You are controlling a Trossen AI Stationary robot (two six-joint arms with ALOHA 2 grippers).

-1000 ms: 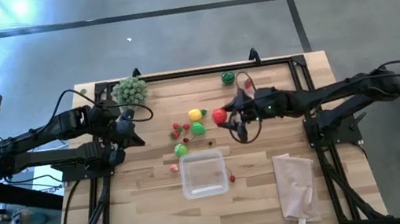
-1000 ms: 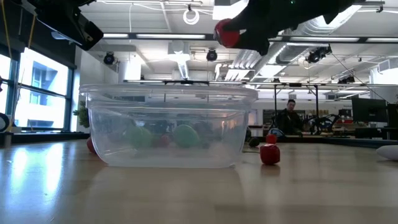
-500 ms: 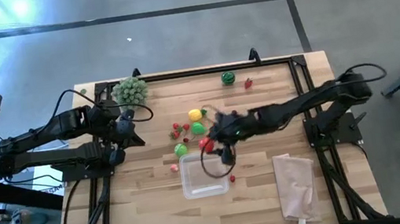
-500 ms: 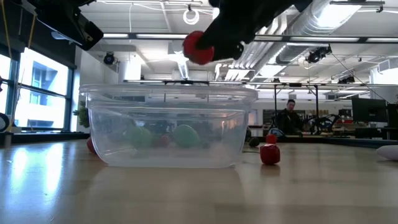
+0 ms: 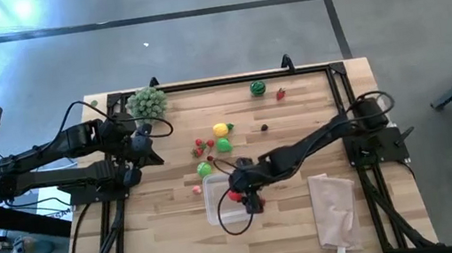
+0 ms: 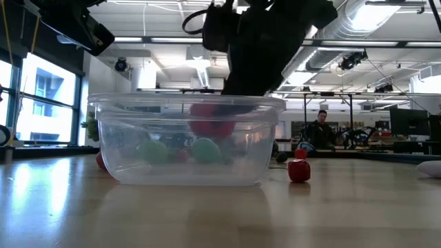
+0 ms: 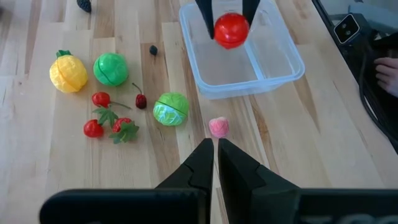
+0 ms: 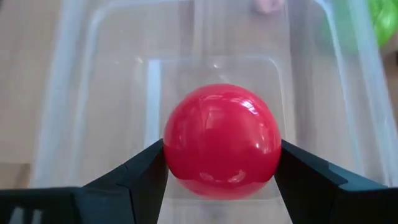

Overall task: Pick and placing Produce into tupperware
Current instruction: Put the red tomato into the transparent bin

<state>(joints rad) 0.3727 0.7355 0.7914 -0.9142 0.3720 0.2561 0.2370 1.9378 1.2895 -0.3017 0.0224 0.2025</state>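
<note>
Placing step: right claw (image 8: 221, 180) is gripping the red ball (image 8: 221, 140) inside the tub (image 5: 217, 210).
Floor lying just beneath; next comes letting go; left claw (image 7: 215, 149) is idling clenched.

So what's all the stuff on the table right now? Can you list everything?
red ball: one, red, held between the right fingers over the clear tub
clear tub: one, see-through, near the table's front middle
yellow fruit: one, yellow, in the group behind the tub
green balls: two, green, in that same group
small red pieces with leaves: a few, red, beside the green balls
pink piece: one, pink, just outside the tub
striped green ball: one, dark green, far edge
bushy ball: one, grey-green, far left corner
pale bag: one, pinkish, front right
person: one, far back in the room
left gripper: shut, empty, waiting at the left side
right gripper: over the tub
</note>
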